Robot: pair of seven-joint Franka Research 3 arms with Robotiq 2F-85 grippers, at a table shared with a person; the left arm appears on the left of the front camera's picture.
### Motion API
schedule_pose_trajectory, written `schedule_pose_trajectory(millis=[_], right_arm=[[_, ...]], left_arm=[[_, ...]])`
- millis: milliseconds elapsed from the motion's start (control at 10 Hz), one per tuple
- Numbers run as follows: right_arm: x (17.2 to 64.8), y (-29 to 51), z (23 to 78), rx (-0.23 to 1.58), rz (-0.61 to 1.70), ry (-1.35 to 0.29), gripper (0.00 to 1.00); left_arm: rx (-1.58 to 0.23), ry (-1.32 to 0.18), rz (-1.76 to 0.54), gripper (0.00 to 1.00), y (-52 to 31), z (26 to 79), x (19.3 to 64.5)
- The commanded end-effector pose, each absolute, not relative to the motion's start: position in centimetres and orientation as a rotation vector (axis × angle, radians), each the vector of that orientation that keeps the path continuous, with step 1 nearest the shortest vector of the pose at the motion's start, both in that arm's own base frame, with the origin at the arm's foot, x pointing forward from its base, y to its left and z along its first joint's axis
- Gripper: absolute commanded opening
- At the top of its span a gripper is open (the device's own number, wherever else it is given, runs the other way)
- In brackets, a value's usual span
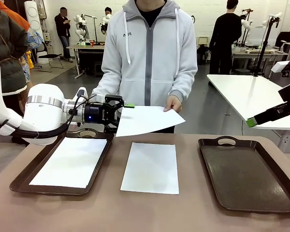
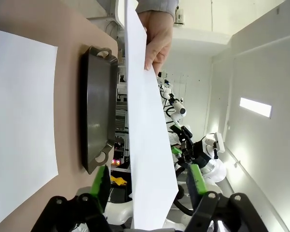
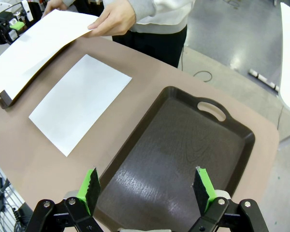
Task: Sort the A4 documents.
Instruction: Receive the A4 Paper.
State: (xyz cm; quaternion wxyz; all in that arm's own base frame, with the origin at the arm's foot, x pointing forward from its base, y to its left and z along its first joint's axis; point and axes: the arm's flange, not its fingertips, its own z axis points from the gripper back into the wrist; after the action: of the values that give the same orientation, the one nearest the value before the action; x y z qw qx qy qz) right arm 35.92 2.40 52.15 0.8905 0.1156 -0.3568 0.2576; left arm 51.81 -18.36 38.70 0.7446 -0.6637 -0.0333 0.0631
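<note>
Front view: at the left, a plain white A4 paper sheet (image 1: 72,162) lies in a dark brown handled tray (image 1: 48,190). Above its far end the robot's left hand (image 1: 122,115) stands open, green pads either side of a second white sheet (image 1: 147,120), which the person's hand (image 1: 173,103) holds in the air. A third white sheet (image 1: 151,167) lies mid-way along the brown bench (image 1: 183,212). The robot's right hand (image 3: 146,181) hangs open over a second dark brown tray (image 3: 183,145).

left gripper (image 1: 120,115): horizontal, jaws apart | right gripper (image 3: 147,186): raised, angled down, jaws wide apart
</note>
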Motion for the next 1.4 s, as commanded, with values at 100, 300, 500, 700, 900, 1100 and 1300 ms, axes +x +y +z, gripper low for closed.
schedule_pose_trajectory(millis=[100,300,500,700,900,1100,1300], right_arm=[[35.98,2.39,52.04,0.246,0.537,-0.739,1.0],[35.98,2.39,52.04,0.246,0.537,-0.739,1.0],[35.98,2.39,52.04,0.246,0.537,-0.739,1.0],[35.98,2.39,52.04,0.246,0.537,-0.739,1.0],[35.98,2.39,52.04,0.246,0.537,-0.739,1.0],[35.98,2.39,52.04,0.246,0.537,-0.739,1.0],[35.98,2.39,52.04,0.246,0.537,-0.739,1.0]], left_arm=[[-1.455,-0.103,0.146,0.44,-18.69,39.07,51.74],[-1.449,-0.109,0.147,0.25,-18.62,39.09,51.61],[-1.442,-0.111,0.146,0.06,-18.56,39.07,51.51],[-1.439,-0.108,0.146,0.0,-18.52,39.06,51.5],[-1.436,-0.102,0.146,0.0,-18.42,38.99,51.52],[-1.435,-0.102,0.147,0.0,-18.41,38.97,51.54],[-1.432,-0.103,0.149,0.0,-18.35,38.9,51.57]])
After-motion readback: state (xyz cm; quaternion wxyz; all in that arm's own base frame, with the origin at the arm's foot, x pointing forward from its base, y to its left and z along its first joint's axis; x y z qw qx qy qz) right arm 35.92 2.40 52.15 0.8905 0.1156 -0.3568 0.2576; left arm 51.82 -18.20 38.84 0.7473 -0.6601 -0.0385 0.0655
